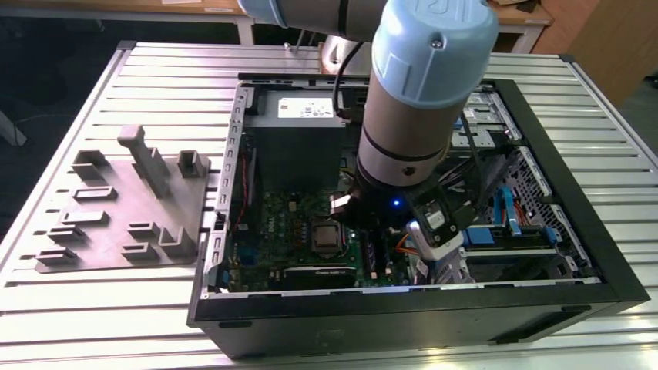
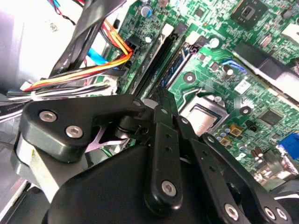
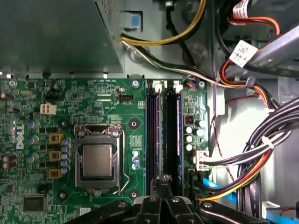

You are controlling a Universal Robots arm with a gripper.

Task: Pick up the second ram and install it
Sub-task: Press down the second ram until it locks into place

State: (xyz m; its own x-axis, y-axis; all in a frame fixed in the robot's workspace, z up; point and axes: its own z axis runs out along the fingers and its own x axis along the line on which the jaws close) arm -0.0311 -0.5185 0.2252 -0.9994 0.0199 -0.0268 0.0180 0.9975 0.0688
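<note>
In both wrist views a thin dark blue-green stick with black chips, the second ram, lies along the memory slot nearer the silver processor. A second dark slot runs right beside it. My gripper is shut, its tips together over one end of that ram. I cannot tell whether they touch it. In the exterior view the arm reaches down into the open computer case.
The grey power-supply box stands beside the far end of the slots. Bundled cables and drive bays crowd the side away from the processor. A grey moulded tray with upright blocks lies on the slatted table at the exterior view's left.
</note>
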